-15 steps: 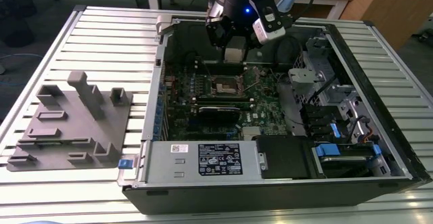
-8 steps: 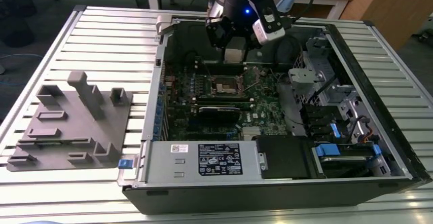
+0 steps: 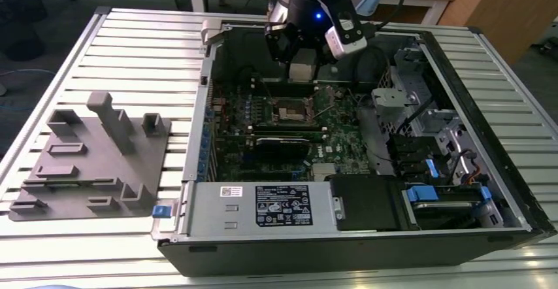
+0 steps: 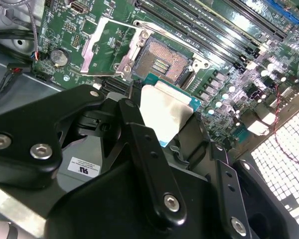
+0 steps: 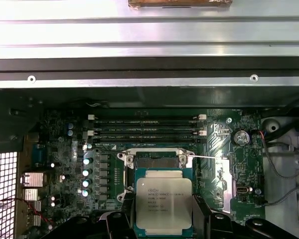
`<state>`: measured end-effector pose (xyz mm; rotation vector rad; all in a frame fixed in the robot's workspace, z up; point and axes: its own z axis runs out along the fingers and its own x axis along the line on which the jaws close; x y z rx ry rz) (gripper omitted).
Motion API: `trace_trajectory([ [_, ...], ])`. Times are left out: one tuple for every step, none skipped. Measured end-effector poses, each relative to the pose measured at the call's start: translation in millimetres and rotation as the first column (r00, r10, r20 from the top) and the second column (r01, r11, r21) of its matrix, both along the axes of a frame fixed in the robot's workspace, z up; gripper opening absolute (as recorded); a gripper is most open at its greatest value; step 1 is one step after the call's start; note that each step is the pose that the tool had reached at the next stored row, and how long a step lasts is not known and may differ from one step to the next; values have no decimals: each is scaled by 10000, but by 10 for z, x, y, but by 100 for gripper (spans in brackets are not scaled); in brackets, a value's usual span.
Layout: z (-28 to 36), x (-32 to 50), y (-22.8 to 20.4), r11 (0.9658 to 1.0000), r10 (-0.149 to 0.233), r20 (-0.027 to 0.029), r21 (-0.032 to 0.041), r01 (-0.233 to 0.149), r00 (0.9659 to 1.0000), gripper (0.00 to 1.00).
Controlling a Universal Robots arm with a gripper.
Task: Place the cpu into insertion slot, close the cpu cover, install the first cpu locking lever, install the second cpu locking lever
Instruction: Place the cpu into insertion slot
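Holding the cpu (image 5: 163,199) by two opposite edges, the gripper (image 5: 163,224) is clamped on it and hangs it above and to one side of the bare insertion slot (image 5: 154,162), not touching it, while the cpu cover (image 4: 103,49) stands flipped open beside the socket. The chip looks light, rigid and slick on its metal top. Its underside and the socket's contacts are probably fragile, so the green edges seem the safe place to grip.

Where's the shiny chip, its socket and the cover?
cpu (image 5: 163,201): first wrist view, middle of metal top.
insertion slot (image 4: 162,59): second wrist view, dark centre.
cpu cover (image 4: 92,46): second wrist view, frame's side bar.
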<state>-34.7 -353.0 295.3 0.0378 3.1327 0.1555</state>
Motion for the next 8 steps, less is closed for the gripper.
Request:
trace_trajectory([
  [-6, 0, 0, 10000, 0, 1, 1, 0, 10000, 54],
  [-11, 0, 0, 10000, 0, 1, 1, 0, 10000, 54],
  [-11, 0, 0, 10000, 0, 1, 1, 0, 10000, 54],
  [-13, 0, 0, 10000, 0, 1, 2, 0, 10000, 54],
  [-17, 0, 1, 10000, 0, 3, 5, 0, 10000, 54],
  [-23, 0, 0, 10000, 0, 3, 5, 0, 10000, 54],
  [-26, 0, 0, 10000, 0, 1, 2, 0, 10000, 54],
  [-31, 0, 0, 10000, 0, 1, 2, 0, 10000, 54],
])
